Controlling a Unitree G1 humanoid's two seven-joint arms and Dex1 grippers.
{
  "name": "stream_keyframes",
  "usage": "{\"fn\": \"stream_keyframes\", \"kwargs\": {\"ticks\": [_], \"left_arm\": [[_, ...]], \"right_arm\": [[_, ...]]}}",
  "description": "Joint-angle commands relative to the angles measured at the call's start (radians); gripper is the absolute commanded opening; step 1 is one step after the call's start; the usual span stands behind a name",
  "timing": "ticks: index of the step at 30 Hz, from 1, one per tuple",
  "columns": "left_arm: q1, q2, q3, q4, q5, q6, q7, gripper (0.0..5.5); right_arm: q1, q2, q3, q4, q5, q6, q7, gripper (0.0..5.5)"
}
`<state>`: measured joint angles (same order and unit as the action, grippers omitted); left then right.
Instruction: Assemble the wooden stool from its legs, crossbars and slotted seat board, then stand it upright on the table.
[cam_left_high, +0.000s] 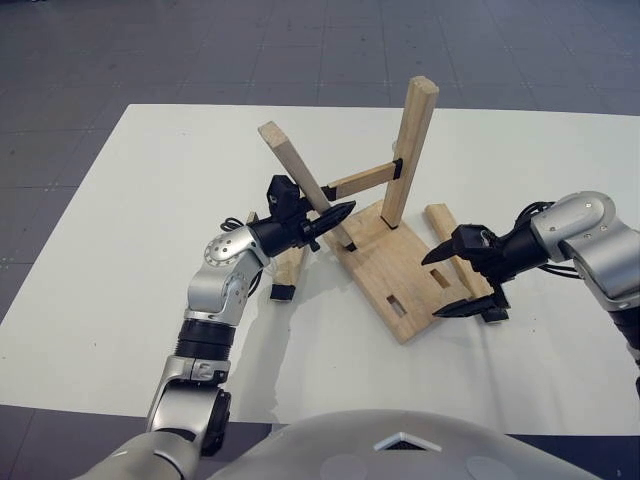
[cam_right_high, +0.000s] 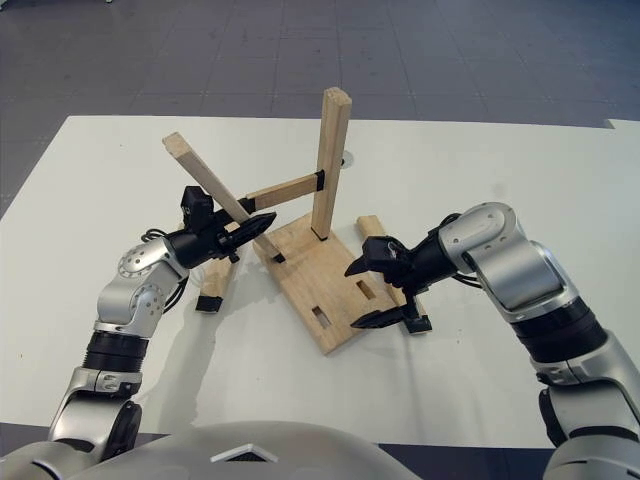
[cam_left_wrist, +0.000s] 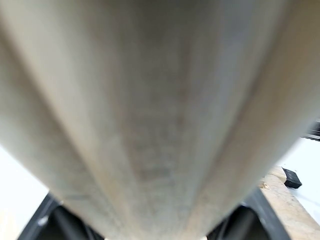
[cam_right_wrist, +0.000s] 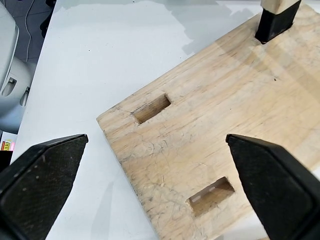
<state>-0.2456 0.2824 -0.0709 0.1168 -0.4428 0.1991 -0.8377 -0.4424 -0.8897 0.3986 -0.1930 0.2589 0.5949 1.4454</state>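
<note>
Left pincer (cam_left_high: 330, 222) clamped on tilted leg (cam_left_high: 295, 165); leg foot set at far-left slot of seat board (cam_left_high: 385, 275), laid flat at worktop (cam_left_high: 120, 250) centre. Crossbar (cam_left_high: 362, 180) joined to upright leg (cam_left_high: 410, 150). Right pincer (cam_left_high: 432, 285) spread, held over board's near-right edge.

Step judged: second leg being seated.

Next move: tilted leg to be brought vertical and pressed home. Near slots (cam_right_wrist: 151, 108) unfilled. Loose leg (cam_left_high: 440, 225) lying just right of board.

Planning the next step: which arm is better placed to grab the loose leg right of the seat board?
Right. The right pincer hangs open by the loose leg; the left pincer is shut on the tilted leg.
</note>
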Motion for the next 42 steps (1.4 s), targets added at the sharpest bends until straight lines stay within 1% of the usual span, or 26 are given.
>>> {"fn": "stream_keyframes", "kwargs": {"ticks": [1,10,20,25,32,38,42], "left_arm": [[0.008,0.003,0.000,0.021,0.039,-0.004,0.023,2.05],[0.046,0.004,-0.033,0.003,0.047,0.014,0.004,2.05],[0.013,0.042,-0.031,0.070,0.047,0.042,-0.047,2.05],[-0.010,0.072,-0.052,0.115,0.076,0.042,-0.078,2.05],[-0.013,0.090,-0.077,0.117,0.065,0.067,-0.112,2.05],[-0.058,0.080,-0.039,0.173,0.012,0.130,-0.112,2.05],[-0.061,0.081,-0.047,0.188,0.036,0.109,-0.108,2.05]], "right_arm": [[-0.011,-0.009,-0.004,-0.004,-0.008,-0.002,-0.002,5.10],[-0.007,-0.005,0.000,-0.019,-0.007,0.002,-0.008,5.10],[-0.013,0.012,0.007,-0.027,-0.008,0.007,-0.021,5.10],[-0.010,0.017,0.004,-0.035,-0.002,0.014,-0.034,5.10],[-0.001,0.033,-0.001,-0.048,0.005,0.024,-0.064,5.10],[-0.009,0.049,0.006,-0.041,-0.001,0.018,-0.078,5.10],[-0.011,0.051,0.001,-0.036,-0.003,0.016,-0.080,5.10]]}}
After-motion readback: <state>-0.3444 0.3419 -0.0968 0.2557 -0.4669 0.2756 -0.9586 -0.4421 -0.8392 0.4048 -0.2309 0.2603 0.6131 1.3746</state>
